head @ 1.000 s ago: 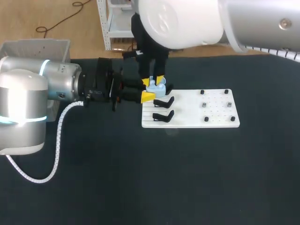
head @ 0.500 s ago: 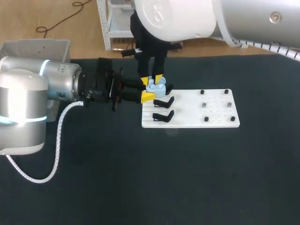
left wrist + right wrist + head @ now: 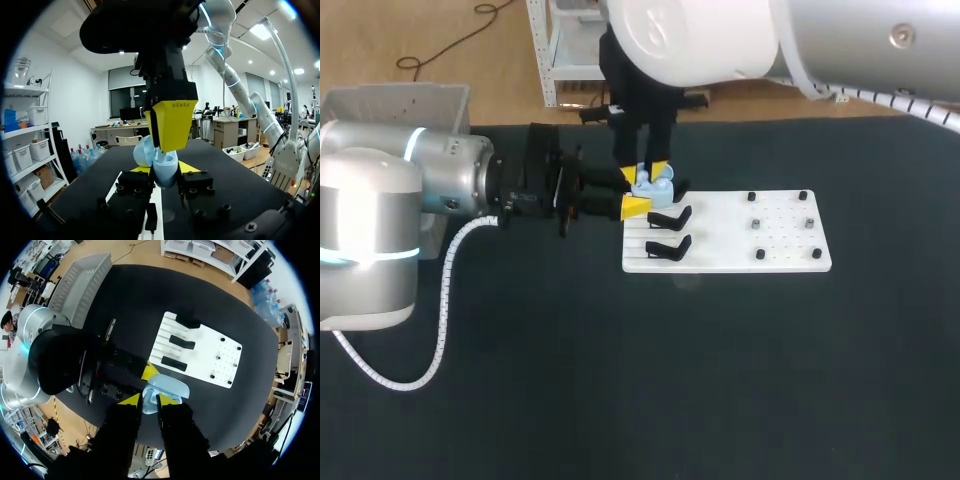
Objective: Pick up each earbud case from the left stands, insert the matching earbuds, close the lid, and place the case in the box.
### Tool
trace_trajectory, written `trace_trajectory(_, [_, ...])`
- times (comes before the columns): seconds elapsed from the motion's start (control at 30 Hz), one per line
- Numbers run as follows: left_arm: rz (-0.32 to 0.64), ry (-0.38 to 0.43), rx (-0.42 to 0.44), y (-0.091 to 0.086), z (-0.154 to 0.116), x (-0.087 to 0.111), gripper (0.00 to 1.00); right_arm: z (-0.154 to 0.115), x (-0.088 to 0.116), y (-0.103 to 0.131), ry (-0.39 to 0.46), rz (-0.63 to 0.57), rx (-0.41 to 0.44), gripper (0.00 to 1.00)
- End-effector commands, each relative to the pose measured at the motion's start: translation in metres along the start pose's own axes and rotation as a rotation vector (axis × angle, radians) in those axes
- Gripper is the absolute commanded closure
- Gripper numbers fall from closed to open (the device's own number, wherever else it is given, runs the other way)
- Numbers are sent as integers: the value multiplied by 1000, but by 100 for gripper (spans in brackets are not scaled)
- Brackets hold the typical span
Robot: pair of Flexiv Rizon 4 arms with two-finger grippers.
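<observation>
Left claw [image 3: 634, 193] clamps pale blue open-lid earbud case [image 3: 658, 186]; I can't tell if right claw [image 3: 149, 400] grips anything. A push from it cd twist case loose

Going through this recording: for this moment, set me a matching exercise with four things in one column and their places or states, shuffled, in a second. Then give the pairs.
Things
1. light blue plastic earbud case
2. black stands
3. grey slatted box
4. right gripper

Places or states
A. empty, on the white board
B. at the far left, behind the left arm
C. lid open, clamped in the left gripper
D. pointing down over the case

Pairs: 1-C, 2-A, 3-B, 4-D
</observation>
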State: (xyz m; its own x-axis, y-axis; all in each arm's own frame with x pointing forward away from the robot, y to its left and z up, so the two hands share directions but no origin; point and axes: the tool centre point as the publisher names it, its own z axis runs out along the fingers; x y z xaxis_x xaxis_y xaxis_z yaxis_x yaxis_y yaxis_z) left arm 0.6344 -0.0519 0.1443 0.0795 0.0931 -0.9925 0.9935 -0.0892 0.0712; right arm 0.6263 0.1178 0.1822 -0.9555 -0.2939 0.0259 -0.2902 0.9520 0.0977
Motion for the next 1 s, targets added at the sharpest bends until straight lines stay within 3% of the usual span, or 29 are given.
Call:
trace_trajectory(0.03, [3,-2,-4,-1,0,1,100,2,0,0,2,-2,-3,100])
trace_trajectory(0.4, [3,-2,-4,-1,0,1,100,4,-2,1,7,-13,-13,100])
trace_trajectory(0.43, [3,-2,-4,-1,0,1,100,4,-2,1,7,-12,-13,95])
trace_trajectory(0.47, [3,-2,-4,-1,0,1,100,4,-2,1,8,-12,-13,83])
trace_trajectory(0.5, [3,-2,-4,-1,0,1,100,5,-3,1,8,-11,-13,61])
trace_trajectory(0.53, [3,-2,-4,-1,0,1,100,5,-3,1,8,-10,-13,51])
trace_trajectory(0.57, [3,-2,-4,-1,0,1,100,5,-3,1,6,-9,-13,0])
trace_trajectory(1.0, [3,-2,-4,-1,0,1,100,-14,9,4,-34,-22,-30,0])
